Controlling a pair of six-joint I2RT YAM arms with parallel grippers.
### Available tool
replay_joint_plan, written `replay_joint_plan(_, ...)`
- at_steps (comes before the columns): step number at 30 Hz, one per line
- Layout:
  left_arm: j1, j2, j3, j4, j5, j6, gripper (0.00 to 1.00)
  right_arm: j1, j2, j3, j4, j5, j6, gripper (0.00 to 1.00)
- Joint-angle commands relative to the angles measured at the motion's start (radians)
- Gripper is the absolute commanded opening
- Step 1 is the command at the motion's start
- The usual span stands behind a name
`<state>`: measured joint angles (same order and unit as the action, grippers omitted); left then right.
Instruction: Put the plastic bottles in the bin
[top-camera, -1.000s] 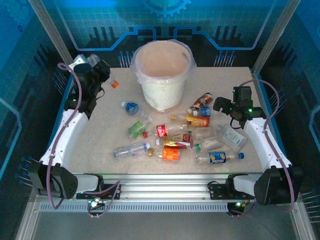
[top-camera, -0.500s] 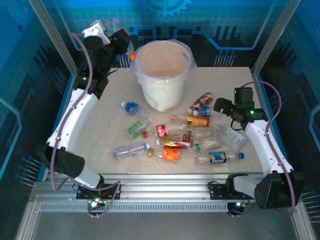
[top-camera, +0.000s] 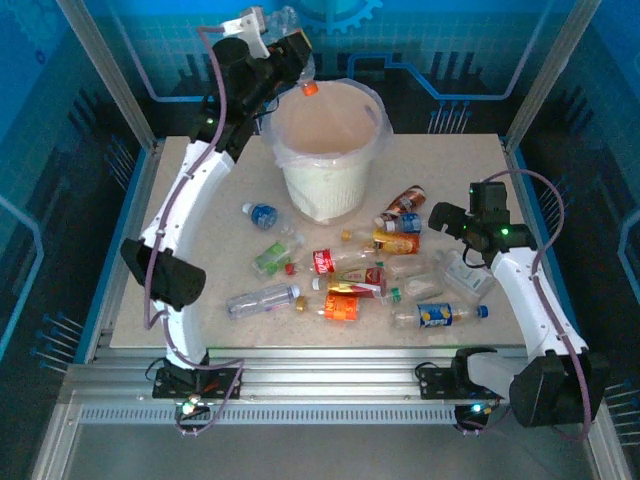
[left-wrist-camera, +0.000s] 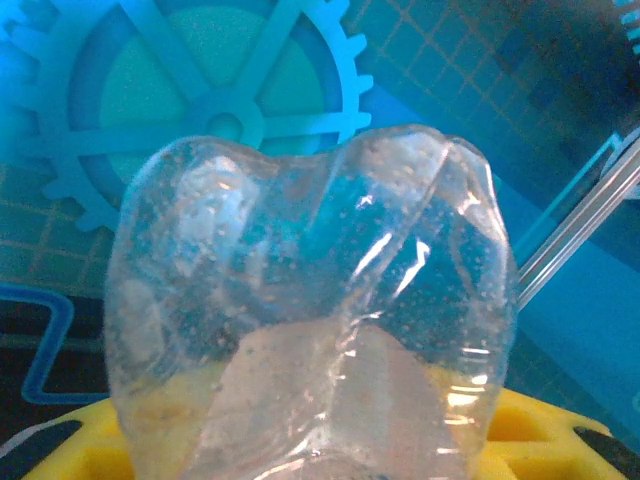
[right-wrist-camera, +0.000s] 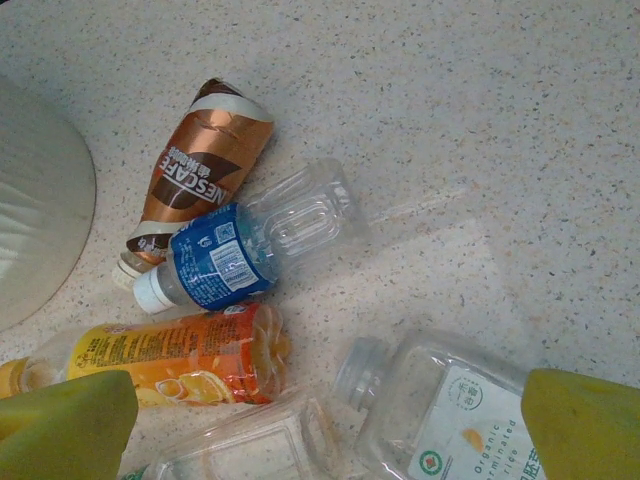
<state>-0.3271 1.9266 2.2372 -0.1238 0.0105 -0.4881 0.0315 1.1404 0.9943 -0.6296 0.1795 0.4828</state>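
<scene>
We hold one bottle over the bin, with the other arm open above the pile.

At left, our left gripper (top-camera: 288, 50) is raised, its yellow fingers (left-wrist-camera: 545, 435) pinching a crumpled clear plastic bottle (left-wrist-camera: 310, 330) around its middle. The bottle's orange cap (top-camera: 310, 88) hangs over the tall white bag-lined bin (top-camera: 322, 190) at 11 o'clock of its mouth. The remaining plastic bottles (top-camera: 350, 280) lie loose on the speckled beige table (top-camera: 200, 260), from 4 to 7 o'clock of the bin. At right, our right gripper (top-camera: 445, 213) hovers at 4 o'clock of the bin with its green-yellow fingers (right-wrist-camera: 60, 425) spread wide and gripping nothing. Below them lie a brown-labelled bottle (right-wrist-camera: 205, 150), a blue-labelled bottle (right-wrist-camera: 250, 245) and an orange-labelled bottle (right-wrist-camera: 170, 360).
</scene>
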Motion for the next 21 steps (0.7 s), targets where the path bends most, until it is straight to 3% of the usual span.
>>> replay_joint_plan(1,-0.009,0.047,0.058,-0.01,0.056,0.042,0.36,-0.014,0.005,0.017,-0.001,0.013,0.002,1.0)
replay_joint_plan(10,-0.013,0.169,0.189,-0.058,0.106,0.08,0.36,-0.015,-0.008,0.015,-0.01,0.016,0.015,1.0)
replay_joint_plan(21,-0.048,0.252,0.174,-0.245,0.128,0.143,0.37,-0.015,-0.026,0.035,-0.078,0.043,0.038,1.0)
